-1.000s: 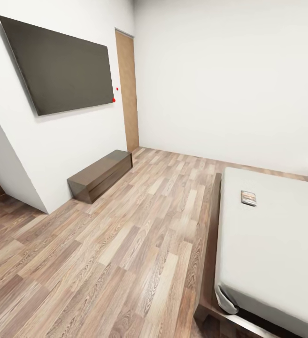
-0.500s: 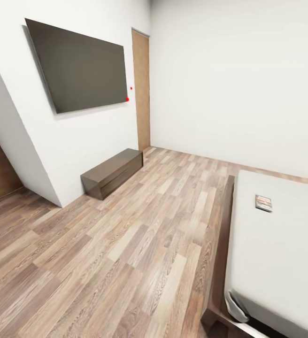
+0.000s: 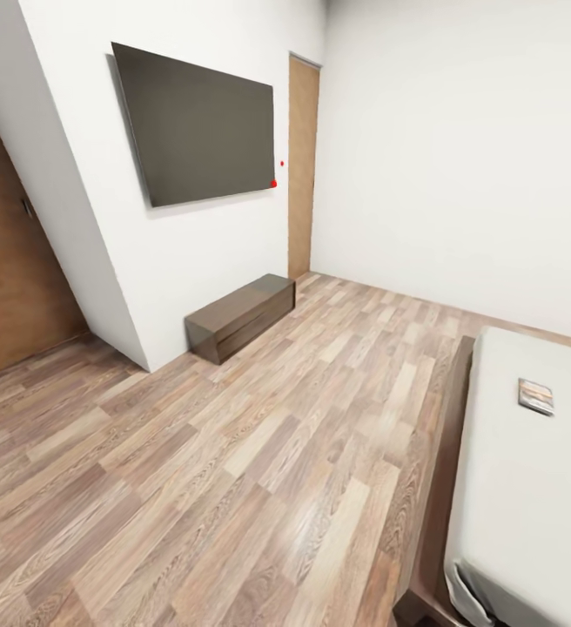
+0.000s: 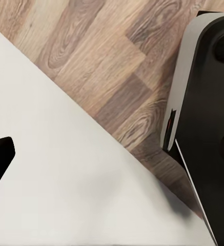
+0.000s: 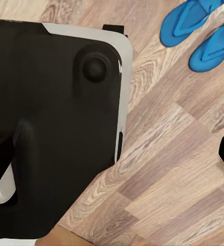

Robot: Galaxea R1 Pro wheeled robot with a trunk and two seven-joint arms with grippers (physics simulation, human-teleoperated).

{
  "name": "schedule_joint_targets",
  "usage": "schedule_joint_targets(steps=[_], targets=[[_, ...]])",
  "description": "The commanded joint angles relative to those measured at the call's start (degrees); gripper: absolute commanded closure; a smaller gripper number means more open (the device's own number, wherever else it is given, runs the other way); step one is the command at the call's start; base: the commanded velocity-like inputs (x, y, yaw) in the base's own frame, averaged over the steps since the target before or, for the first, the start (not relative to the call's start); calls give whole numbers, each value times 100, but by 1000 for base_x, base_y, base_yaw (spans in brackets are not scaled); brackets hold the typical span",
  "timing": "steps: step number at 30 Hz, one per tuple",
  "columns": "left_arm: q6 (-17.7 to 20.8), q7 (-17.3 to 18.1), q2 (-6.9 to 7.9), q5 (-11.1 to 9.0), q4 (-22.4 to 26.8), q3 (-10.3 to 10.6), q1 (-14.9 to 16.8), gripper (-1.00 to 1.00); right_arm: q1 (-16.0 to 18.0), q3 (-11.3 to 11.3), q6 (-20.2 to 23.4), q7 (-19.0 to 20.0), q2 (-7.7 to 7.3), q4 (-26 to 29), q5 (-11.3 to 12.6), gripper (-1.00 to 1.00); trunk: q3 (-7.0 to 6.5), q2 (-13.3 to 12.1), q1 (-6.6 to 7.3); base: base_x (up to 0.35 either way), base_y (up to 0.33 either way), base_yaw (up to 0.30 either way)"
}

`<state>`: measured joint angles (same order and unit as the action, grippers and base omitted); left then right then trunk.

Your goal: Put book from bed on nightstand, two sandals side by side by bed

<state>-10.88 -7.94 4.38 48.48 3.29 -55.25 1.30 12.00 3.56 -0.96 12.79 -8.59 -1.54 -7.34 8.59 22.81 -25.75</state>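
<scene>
The book (image 3: 535, 395) lies flat on the bed (image 3: 529, 488), which the picture edge cuts off. Two blue sandals (image 5: 201, 31) lie close together on the wood floor (image 3: 259, 453), partly cut off. I cannot tell if either gripper is released or clenched.

Bedroom, bed (image 3: 529, 488), wall television (image 3: 200, 131), probably home

Past my wrist I see brown wood-plank floor (image 4: 96, 66), a plain pale grey-white surface (image 4: 65, 189) slanting across it, and my own glossy black-and-grey base (image 4: 204, 118) beside it.
</scene>
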Motion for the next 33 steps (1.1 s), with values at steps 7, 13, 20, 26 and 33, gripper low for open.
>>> schedule_joint_targets(steps=[7,13,20,26,33], targets=[[-27,-32,2,62,-13,-39,4,-100,7,44,-10,13,7,-12,-57,-100,11,11,-3,0,0,276],[-28,-32,2,63,-13,-38,4,-100,9,46,-10,13,12,-13,-57,-100,11,11,-3,0,0,277],[-28,-32,1,63,-13,-38,2,-100,10,48,-10,13,14,-13,-57,-100,11,11,-3,0,0,278],[-29,-32,1,60,-13,-38,2,-100,8,48,-10,13,15,-13,-57,-100,7,11,-3,0,0,275],[-29,-32,-9,63,-13,-38,2,-100,7,49,-10,13,15,-13,-57,-100,-22,11,-3,0,0,231]])
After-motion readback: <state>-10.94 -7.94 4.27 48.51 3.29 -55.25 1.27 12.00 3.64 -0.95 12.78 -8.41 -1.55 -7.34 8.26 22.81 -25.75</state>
